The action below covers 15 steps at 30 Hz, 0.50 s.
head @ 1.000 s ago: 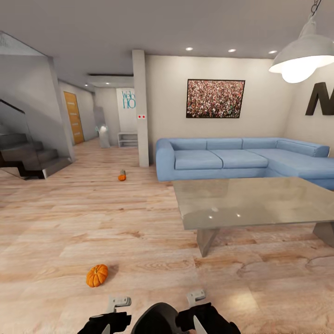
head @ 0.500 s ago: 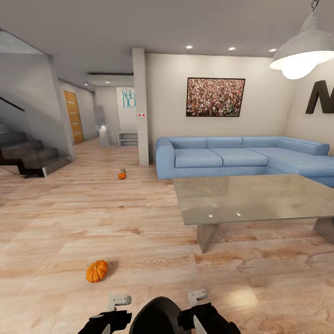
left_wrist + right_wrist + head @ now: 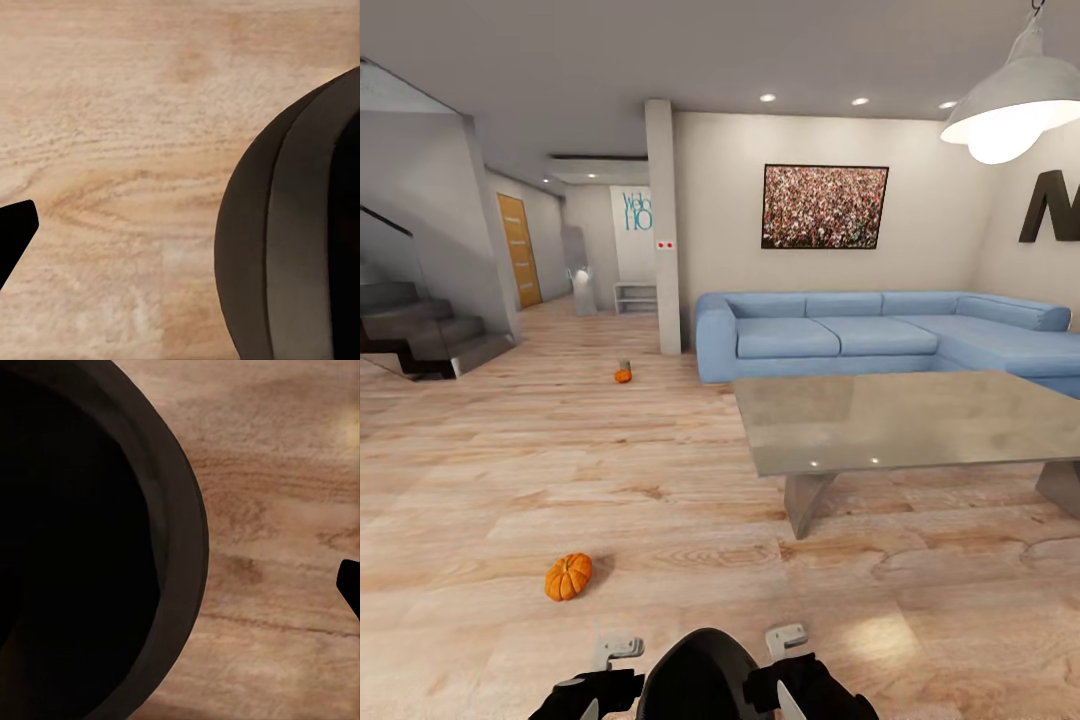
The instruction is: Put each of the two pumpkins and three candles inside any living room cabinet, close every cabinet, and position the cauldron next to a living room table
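A near pumpkin (image 3: pixel 568 577) lies on the wood floor ahead and to my left. A far pumpkin (image 3: pixel 623 376) sits by the white pillar, with a grey candle (image 3: pixel 625 365) just behind it. The black cauldron (image 3: pixel 705 675) sits low between my arms, and its round wall also shows in the wrist views (image 3: pixel 300 225) (image 3: pixel 75 547). My left gripper (image 3: pixel 615 655) and right gripper (image 3: pixel 785 640) flank it. In each wrist view one black fingertip (image 3: pixel 13 232) (image 3: pixel 351 585) stands wide of the cauldron wall, and the other is hidden. The cabinet is out of view.
A low grey table (image 3: pixel 920 425) stands ahead on the right, with a blue corner sofa (image 3: pixel 880 340) behind it. A white pillar (image 3: pixel 663 230) and stairs (image 3: pixel 420 340) are on the left. A pendant lamp (image 3: pixel 1015 105) hangs at upper right.
The whole picture has slid upward a little, so the camera moved. More of the cauldron shows at the bottom edge. The grippers keep their places beside it.
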{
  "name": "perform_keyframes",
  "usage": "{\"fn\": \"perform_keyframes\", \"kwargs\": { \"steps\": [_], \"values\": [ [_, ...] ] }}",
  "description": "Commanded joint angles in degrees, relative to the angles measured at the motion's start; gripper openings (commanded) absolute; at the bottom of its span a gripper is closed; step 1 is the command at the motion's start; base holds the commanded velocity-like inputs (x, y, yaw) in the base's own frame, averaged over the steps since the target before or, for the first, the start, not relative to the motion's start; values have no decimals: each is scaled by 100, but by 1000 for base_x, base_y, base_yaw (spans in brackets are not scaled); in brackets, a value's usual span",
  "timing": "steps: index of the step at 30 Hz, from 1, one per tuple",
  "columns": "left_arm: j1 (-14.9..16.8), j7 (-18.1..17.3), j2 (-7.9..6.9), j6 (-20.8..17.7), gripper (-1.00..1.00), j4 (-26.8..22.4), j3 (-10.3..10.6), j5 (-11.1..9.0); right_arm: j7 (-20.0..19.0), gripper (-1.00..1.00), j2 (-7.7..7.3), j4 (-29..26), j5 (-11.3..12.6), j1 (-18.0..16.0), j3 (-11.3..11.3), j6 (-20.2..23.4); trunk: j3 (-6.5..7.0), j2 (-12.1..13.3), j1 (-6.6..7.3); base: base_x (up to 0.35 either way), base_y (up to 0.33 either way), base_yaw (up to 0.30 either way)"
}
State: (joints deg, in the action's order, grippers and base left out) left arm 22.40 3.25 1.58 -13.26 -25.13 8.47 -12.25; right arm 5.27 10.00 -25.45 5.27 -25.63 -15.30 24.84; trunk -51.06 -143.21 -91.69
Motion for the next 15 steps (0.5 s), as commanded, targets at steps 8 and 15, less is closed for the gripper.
{"fn": "perform_keyframes", "kwargs": {
  "steps": [8, 15],
  "values": [
    [-2, -113, 106, -13, 100, -13, 757, -56, 53, 100, 0, -4, 55, -3, -26, 21, -6, -3, 1, 0, 0, 0],
    [-6, -145, 160, 1, 100, -11, 975, -58, 53, 100, 0, -4, 56, -3, -26, 20, -28, -4, -1, 0, 0, 0]
  ]
}}
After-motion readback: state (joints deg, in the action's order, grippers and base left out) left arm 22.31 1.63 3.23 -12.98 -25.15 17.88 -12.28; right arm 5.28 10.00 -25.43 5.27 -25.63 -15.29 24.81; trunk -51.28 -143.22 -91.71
